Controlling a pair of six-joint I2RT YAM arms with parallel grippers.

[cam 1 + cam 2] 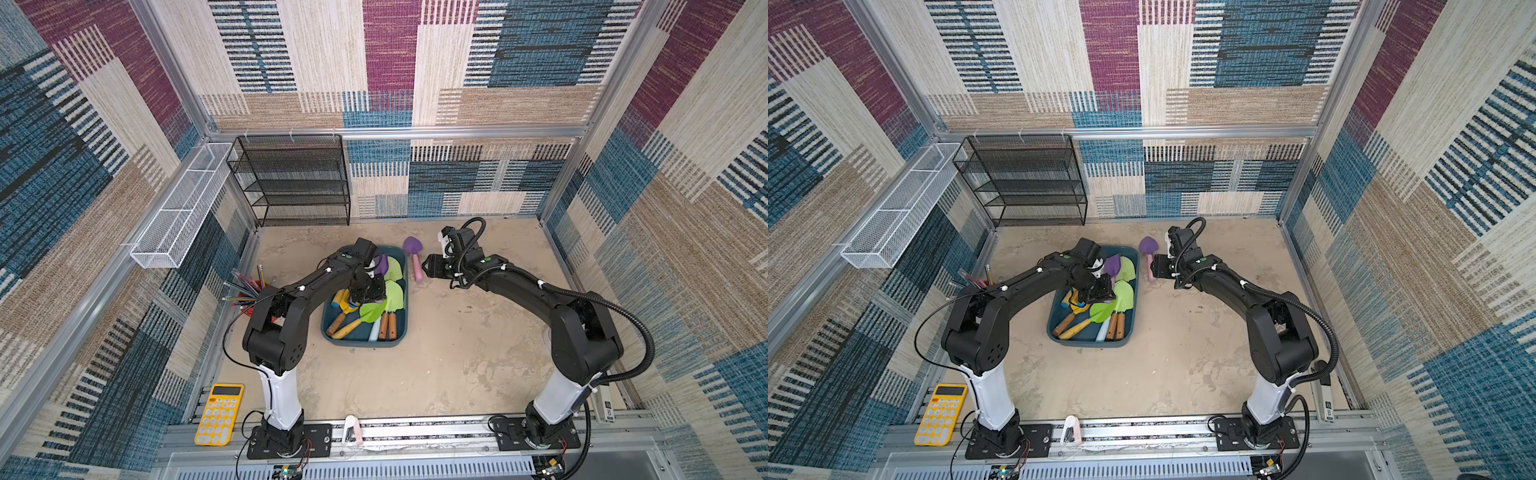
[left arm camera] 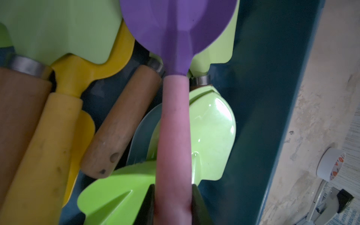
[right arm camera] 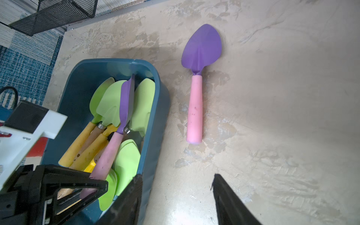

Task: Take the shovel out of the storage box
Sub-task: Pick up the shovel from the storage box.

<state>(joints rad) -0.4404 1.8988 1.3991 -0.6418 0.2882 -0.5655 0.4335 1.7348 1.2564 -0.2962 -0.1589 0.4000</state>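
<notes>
Jaws of the left gripper [image 2: 173, 194] pinch the shovel [image 2: 175, 35] by its handle to clear the storage box [image 2: 263, 78]; right gripper [image 3: 177, 176] hangs spread.

Teal storage box [image 2: 263, 97], purple-bladed, pink-handled shovel [image 2: 173, 126]

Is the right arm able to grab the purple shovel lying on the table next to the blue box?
Probably yes. The purple shovel lies alone on the bare table beside the storage box, and the open right gripper hovers close to its pink handle with nothing between them.
</notes>
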